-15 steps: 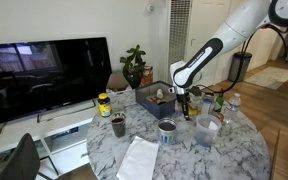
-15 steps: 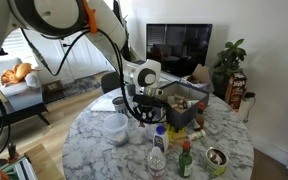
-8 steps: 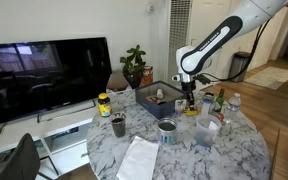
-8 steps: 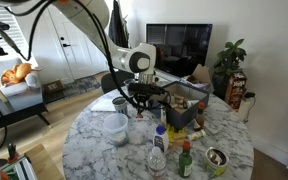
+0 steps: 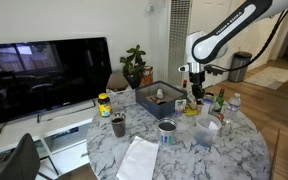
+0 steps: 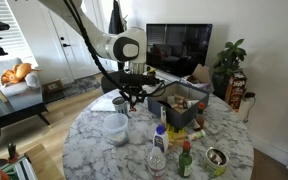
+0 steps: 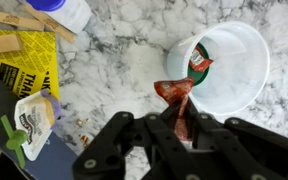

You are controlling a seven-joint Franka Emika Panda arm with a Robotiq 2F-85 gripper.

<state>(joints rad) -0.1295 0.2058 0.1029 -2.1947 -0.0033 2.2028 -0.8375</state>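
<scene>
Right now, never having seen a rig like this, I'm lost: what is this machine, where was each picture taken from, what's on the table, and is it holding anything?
The machine is a single white robot arm ending in a two-fingered gripper. Two pictures come from cameras standing in the room, on different sides of a round marble table. The third comes from a camera on the wrist, looking down past the fingers. On the table are a white bowl, a water bottle, a can, a dark tray and a yellow sheet. The gripper is shut on a red sauce packet, seen by the bowl's rim. Another packet lies inside the bowl.
</scene>
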